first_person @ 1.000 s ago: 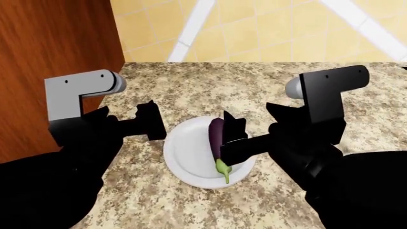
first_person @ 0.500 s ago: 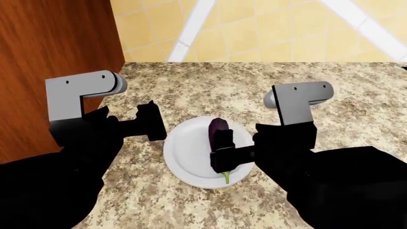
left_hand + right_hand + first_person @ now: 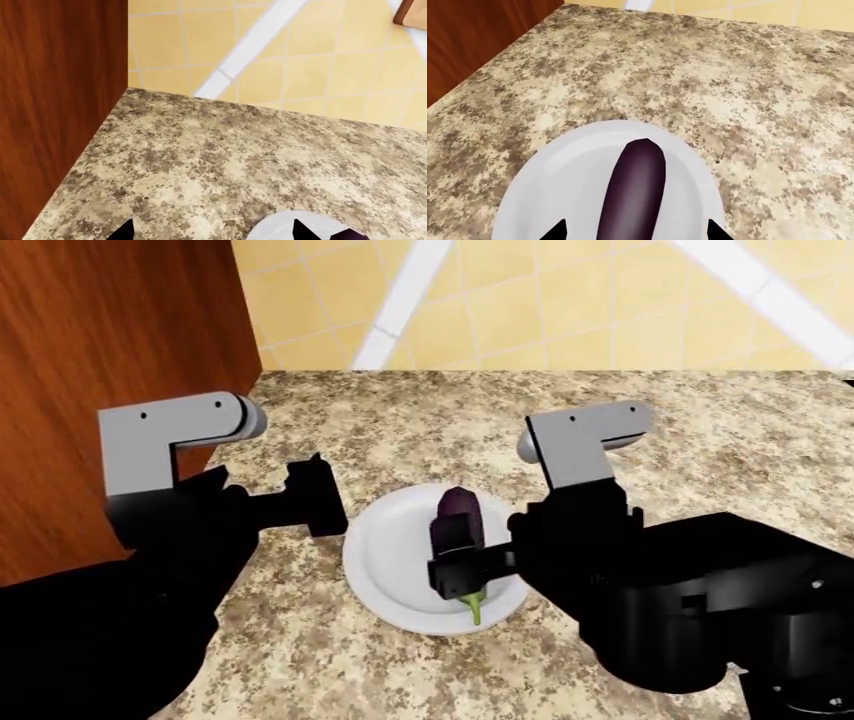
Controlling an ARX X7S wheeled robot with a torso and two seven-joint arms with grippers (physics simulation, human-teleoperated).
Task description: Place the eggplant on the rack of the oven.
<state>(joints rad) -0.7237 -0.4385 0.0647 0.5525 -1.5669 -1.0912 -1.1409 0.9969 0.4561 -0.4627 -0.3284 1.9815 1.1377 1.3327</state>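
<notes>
Two arms stand over the speckled stone countertop, and we see at once that only one of them matters for the grasp. On this counter, beside the brown wood cabinet, lies the white plate, and on the plate rests the eggplant, with its dark rounded end pointing away from us and its green stem pointing back toward our body. So its long axis runs away from the robot, and the right arm reaches along nearly the same line. The right gripper is directly above the middle of the eggplant, and in the right wrist view the two dark fingertips stand spread, one on each side of the purple body, which passes between them. We judge the fingers are apart and not yet pinching it, so the grasp would close across the thin width. The left gripper hangs just beside the plate's edge, clearly farther from the eggplant; its fingertips look spread and hold nothing. No oven and no rack are visible in these views.
</notes>
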